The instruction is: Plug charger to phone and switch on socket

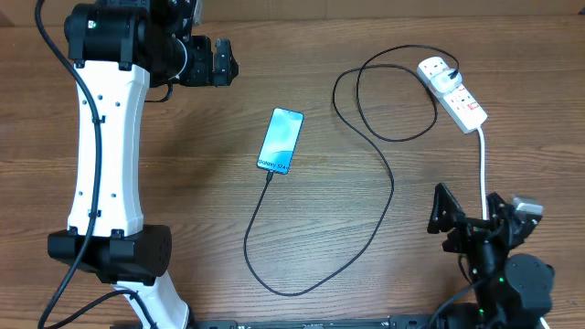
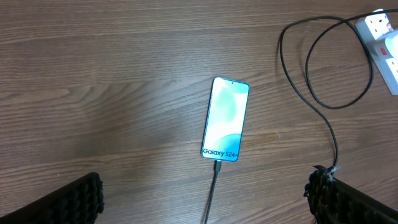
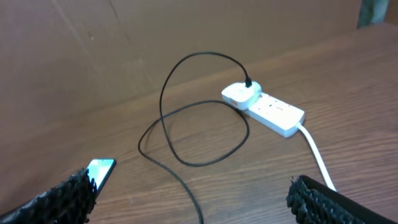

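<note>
Left arm (image 1: pixel 105 146): base cut off at the near edge. Left gripper (image 1: pixel 222 61) sits far left over the table (image 1: pixel 183 210), fingers spread wide, holding nothing. Right gripper (image 1: pixel 445 221) near right, fingers likewise parted, empty.

Socket (image 1: pixel 454 91): far right, long axis running far-left to near-right. White cord (image 1: pixel 483 169) leaves its near end and vanishes behind the right arm. Switch position too small to read.

Phone (image 1: pixel 281 140): centre, screen up, long axis near-far, top tilted slightly right.

Charger (image 1: pixel 392 192): tip at the phone's near edge. It loops near, then runs far to the socket's far end.
</note>
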Controlling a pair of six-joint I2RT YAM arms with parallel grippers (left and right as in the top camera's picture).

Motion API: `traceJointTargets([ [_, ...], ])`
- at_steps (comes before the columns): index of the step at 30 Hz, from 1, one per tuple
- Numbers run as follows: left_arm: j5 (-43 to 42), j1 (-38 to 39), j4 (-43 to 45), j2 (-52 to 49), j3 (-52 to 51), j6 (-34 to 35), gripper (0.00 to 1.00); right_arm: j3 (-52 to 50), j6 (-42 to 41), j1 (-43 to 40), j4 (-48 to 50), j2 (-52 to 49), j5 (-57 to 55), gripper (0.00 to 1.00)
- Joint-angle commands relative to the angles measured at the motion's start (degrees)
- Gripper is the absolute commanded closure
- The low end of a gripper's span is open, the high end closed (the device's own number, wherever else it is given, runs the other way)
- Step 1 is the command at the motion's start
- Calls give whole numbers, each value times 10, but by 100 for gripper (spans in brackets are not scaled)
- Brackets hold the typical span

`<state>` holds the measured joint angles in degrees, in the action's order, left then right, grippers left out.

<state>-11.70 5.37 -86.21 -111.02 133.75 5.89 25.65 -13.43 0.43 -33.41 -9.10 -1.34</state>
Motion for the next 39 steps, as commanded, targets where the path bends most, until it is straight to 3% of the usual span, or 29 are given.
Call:
traceJointTargets([
  [1,1,3,-1,-3,-1,6,0,-43,5,4,43,22,1,0],
  [17,1,3,-1,-3,-1,5,0,-217,16,2,287,90,18,0],
  [26,1,3,-1,-3,-1,6,0,-252,20,-5,286,90,35,0],
  [30,1,3,-1,-3,-1,6,0,-252,73,-6,288,90,45,0],
  [39,1,3,-1,-3,-1,6,0,-252,107,-6,286,90,40,0],
])
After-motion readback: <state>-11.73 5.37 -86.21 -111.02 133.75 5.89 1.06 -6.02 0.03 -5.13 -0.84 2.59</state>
